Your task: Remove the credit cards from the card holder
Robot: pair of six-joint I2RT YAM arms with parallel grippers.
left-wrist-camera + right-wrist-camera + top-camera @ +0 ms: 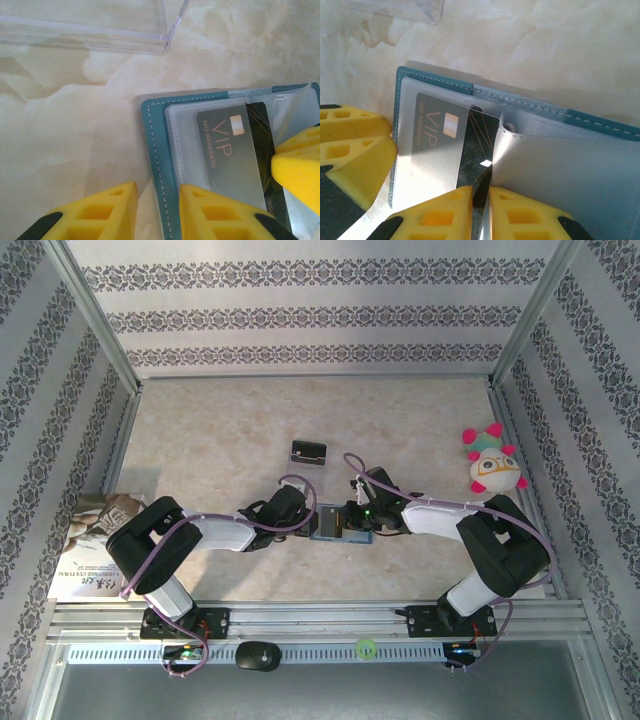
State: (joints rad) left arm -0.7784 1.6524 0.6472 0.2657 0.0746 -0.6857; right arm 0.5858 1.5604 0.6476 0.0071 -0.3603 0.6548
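The teal card holder point(328, 524) lies open on the table between both grippers. A black VIP credit card point(225, 150) sticks partly out of its clear sleeve. My left gripper point(157, 212) stands slightly open astride the holder's stitched teal edge point(155, 130); one finger rests on the table, the other point(215, 210) on the sleeve. My right gripper point(481, 210) is slightly open over the near edge of the black card, beside a raised sleeve point(560, 170). In the top view the left gripper point(305, 518) and right gripper point(355, 518) meet over the holder.
A clear plastic stand point(308, 451) with a black piece sits just beyond the holder; its edge point(100, 35) is close ahead of the left fingers. A plush toy point(492, 462) lies at the right wall. A printed paper bag point(90, 540) rests at the left.
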